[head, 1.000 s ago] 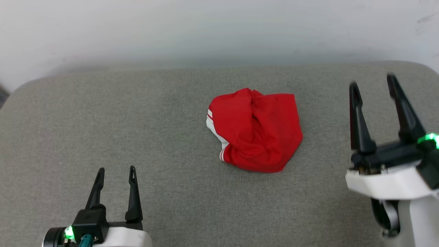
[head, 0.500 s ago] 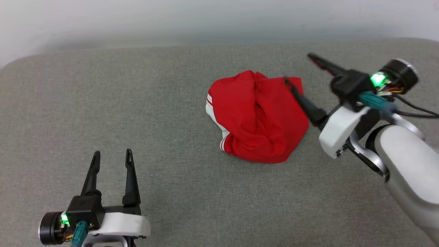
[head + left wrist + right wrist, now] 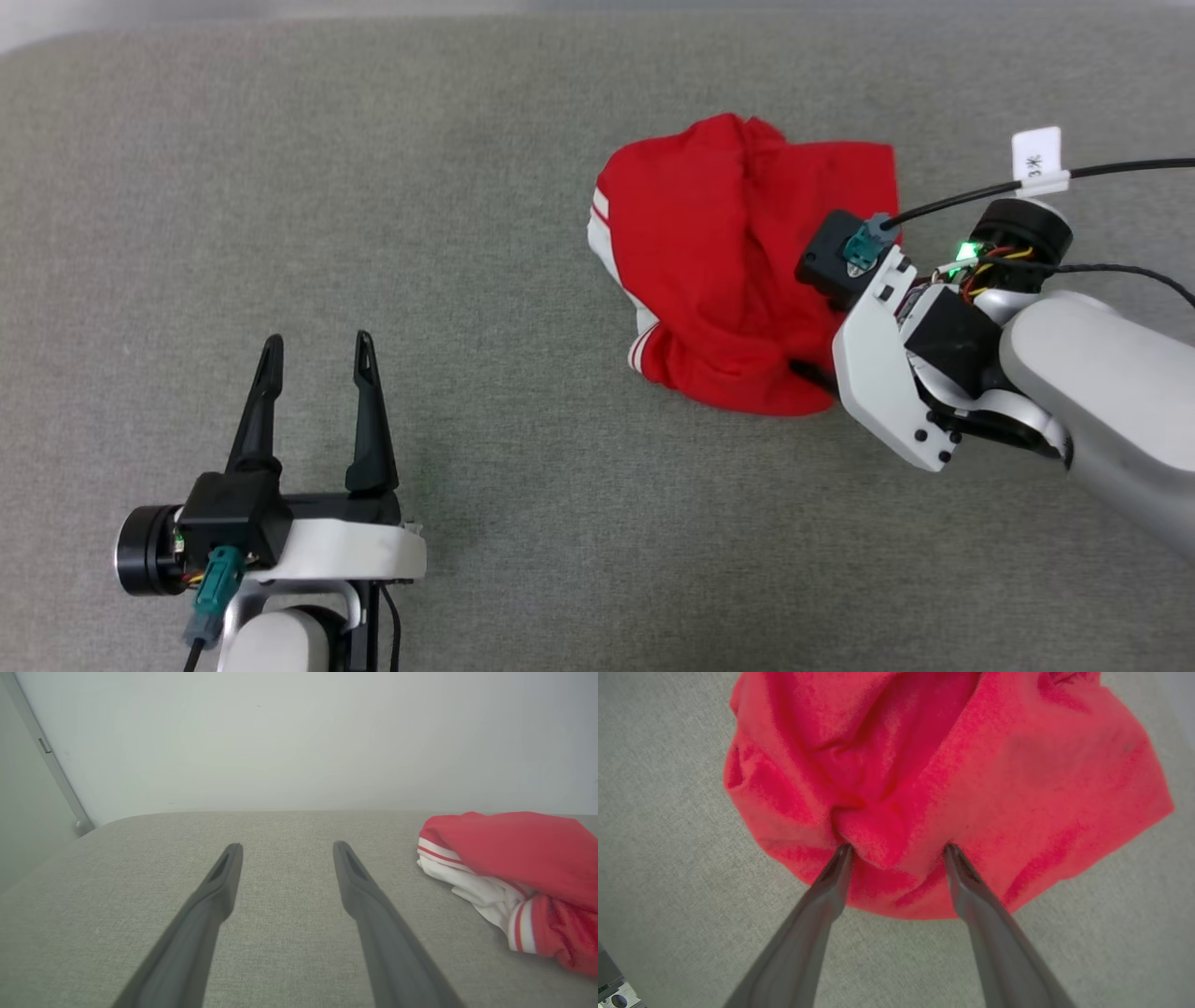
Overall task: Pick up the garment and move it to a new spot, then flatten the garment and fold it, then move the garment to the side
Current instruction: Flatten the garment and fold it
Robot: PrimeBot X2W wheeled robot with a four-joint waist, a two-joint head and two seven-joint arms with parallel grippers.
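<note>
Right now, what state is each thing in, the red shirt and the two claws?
garment: crumpled in a heap, lying on the grey cushion.
left gripper: open, empty, apart from the garment.
right gripper: open, fingertips down on the garment, a fold between them.

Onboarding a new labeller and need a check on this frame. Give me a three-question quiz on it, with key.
1. True or false: the left gripper stands open, apart from the garment.
2. The right gripper is: A) shut on a fold; B) open, tips against the red cloth; C) open, well away from the cloth.
3. Fill in: the garment lies ___ on the grey cushion.
Key: 1 true; 2 B; 3 crumpled.
</note>
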